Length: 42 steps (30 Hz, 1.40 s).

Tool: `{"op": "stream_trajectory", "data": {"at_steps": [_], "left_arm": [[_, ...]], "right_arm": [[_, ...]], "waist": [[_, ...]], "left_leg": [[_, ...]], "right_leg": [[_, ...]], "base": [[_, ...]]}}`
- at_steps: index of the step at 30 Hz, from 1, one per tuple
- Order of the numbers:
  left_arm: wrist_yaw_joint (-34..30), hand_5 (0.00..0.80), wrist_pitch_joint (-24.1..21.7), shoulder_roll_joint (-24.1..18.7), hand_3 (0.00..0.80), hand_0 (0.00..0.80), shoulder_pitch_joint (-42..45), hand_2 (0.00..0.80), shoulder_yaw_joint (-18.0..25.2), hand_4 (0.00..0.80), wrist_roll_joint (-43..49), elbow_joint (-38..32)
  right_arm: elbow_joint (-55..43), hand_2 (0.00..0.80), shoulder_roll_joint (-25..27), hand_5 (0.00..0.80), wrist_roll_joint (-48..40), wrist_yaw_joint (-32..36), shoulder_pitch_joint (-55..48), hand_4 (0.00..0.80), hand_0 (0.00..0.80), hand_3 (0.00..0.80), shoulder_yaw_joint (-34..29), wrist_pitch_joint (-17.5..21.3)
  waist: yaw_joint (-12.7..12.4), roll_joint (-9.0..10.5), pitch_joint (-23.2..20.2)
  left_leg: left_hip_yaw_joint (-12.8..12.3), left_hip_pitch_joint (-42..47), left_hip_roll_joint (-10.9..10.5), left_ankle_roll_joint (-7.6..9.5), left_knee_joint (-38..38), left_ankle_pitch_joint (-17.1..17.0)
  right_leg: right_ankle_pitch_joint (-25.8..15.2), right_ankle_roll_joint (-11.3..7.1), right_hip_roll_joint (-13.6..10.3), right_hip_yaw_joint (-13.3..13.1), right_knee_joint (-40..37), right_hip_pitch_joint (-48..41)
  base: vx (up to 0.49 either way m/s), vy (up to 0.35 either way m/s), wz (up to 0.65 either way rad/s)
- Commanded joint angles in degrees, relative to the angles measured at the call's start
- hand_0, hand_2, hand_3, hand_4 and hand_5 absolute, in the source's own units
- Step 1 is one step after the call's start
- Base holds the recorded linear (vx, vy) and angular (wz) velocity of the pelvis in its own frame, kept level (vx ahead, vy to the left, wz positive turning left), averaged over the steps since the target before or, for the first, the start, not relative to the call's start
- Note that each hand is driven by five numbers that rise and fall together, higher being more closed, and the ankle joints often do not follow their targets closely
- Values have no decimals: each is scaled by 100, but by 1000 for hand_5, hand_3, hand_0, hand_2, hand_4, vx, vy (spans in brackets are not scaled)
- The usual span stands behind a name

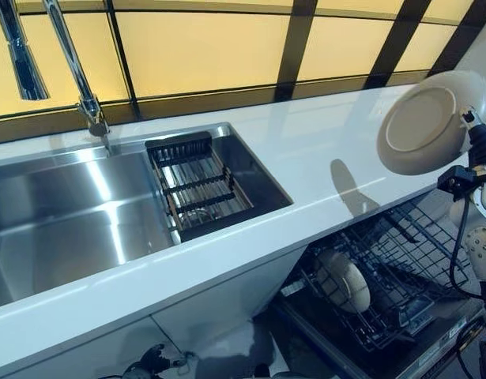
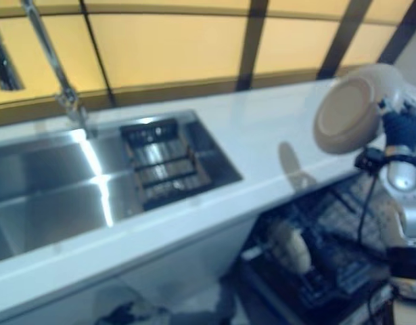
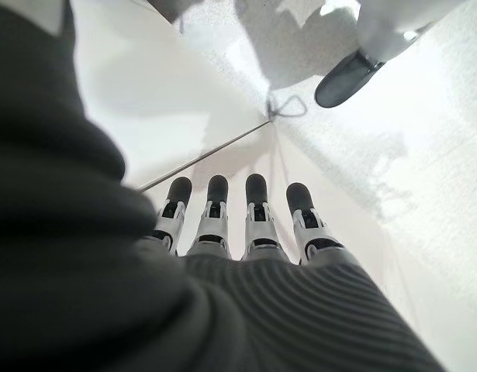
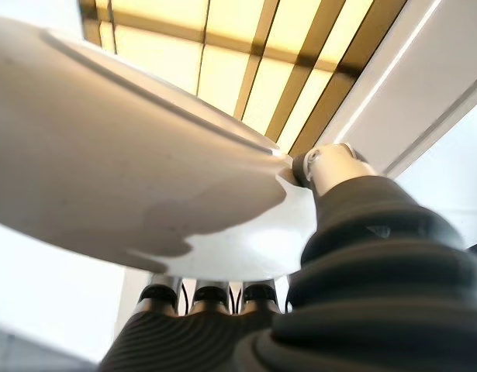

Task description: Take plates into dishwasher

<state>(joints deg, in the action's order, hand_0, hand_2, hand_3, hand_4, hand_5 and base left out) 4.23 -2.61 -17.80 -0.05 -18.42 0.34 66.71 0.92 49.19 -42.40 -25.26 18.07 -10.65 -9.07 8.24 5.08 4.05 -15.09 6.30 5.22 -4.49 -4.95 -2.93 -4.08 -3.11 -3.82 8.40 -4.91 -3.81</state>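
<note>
My right hand is shut on a cream plate, thumb on its rim and fingers behind it. It holds the plate on edge, tilted, in the air over the right end of the white counter; the plate's underside fills the right wrist view. Below the counter edge the dishwasher's wire rack is pulled out, with one cream plate standing in it. My left hand hangs low beside the white cabinet, fingers straight and empty.
A steel sink takes up the left of the counter, with a dark drainer basket at its right end and a tall faucet behind it. A yellow-lit window runs along the back.
</note>
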Motion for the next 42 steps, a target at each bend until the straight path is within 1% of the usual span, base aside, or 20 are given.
{"op": "stream_trajectory", "data": {"at_steps": [1, 8, 12, 19, 22, 24, 26, 29, 34, 42], "left_arm": [[-22, 0, -212, -89, 0, 0, -312, 0, -7, 0, -195, 441], [-25, 0, -292, -120, 0, 0, -272, 0, 113, 0, -149, 492], [-28, 0, -315, -144, 0, 0, -274, 0, 170, 0, -154, 483], [-37, 0, -351, -184, 0, 0, -263, 0, 244, 0, -161, 446], [-42, 0, -371, -211, 0, 0, -252, 0, 298, 0, -169, 436], [-57, 0, -351, -228, 0, 0, -260, 0, 326, 0, -158, 428], [-69, 0, -330, -242, 0, 0, -260, 0, 357, 0, -135, 394], [-95, 0, -319, -255, 0, 0, -251, 0, 383, 0, -108, 344], [-93, 0, -265, -223, 0, 0, -261, 0, 344, 0, -70, 224], [-114, 0, -205, -196, 0, 0, -236, 0, 264, 0, -4, 69]], "right_arm": [[51, 800, 242, 800, 153, 484, -34, 800, 800, 800, -539, 448], [60, 800, 245, 800, 313, 1049, -828, 800, 800, 800, -949, 516], [148, 800, 316, 800, 861, 1328, -1240, 800, 800, 800, -1099, 431], [255, 800, 444, 800, 1797, 1604, -1729, 800, 800, 800, -1223, 427], [260, 800, 434, 800, 1984, 1726, -1950, 800, 800, 800, -1320, 474], [282, 800, 408, 800, 2266, 1873, -2093, 800, 800, 800, -1396, 529], [272, 800, 402, 800, 2322, 2004, -2217, 800, 800, 800, -1418, 570], [238, 800, 388, 800, 2640, 2184, -2353, 800, 800, 800, -1398, 607], [300, 800, 349, 800, 3366, 2202, -2352, 800, 800, 800, -1133, 630], [360, 800, 276, 800, 3849, 2211, -2141, 800, 800, 800, -706, 548]], "waist": [[-57, 110, -68], [101, 115, -45], [197, 114, -33], [260, 95, 18], [290, 85, 64], [307, 78, 79], [320, 69, 102], [333, 49, 124], [298, 8, 177], [189, -57, 272]], "left_leg": [[-128, -115, -248, 316, -5, 209], [-224, -143, -194, 288, -5, 190], [-283, -156, -160, 271, -5, 175], [-335, -188, -109, 257, -5, 145], [-356, -204, -93, 249, -5, 129], [-369, -208, -78, 242, -5, 124], [-379, -218, -65, 234, -5, 107], [-394, -232, -50, 228, -5, 81], [-397, -246, -23, 203, -5, 48], [-370, -308, 16, 179, 46, 9]], "right_leg": [[367, 28, 394, -20, 204, -57], [360, 39, 442, -105, 186, -8], [368, 46, 472, -153, 177, 14], [405, 63, 499, -187, 214, 45], [424, 65, 506, -200, 245, 64], [435, 65, 507, -195, 258, 72], [447, 63, 508, -191, 280, 87], [473, 66, 509, -194, 309, 99], [497, 64, 501, -160, 336, 105], [521, 73, 473, -94, 342, 80]], "base": [[-22, -57, -8], [-21, -44, -6], [-9, -40, -11], [1, -27, -3], [-3, -9, -1], [-2, -31, -5], [0, -16, -2], [0, -8, -1], [0, -4, -1], [0, 0, 0]]}}
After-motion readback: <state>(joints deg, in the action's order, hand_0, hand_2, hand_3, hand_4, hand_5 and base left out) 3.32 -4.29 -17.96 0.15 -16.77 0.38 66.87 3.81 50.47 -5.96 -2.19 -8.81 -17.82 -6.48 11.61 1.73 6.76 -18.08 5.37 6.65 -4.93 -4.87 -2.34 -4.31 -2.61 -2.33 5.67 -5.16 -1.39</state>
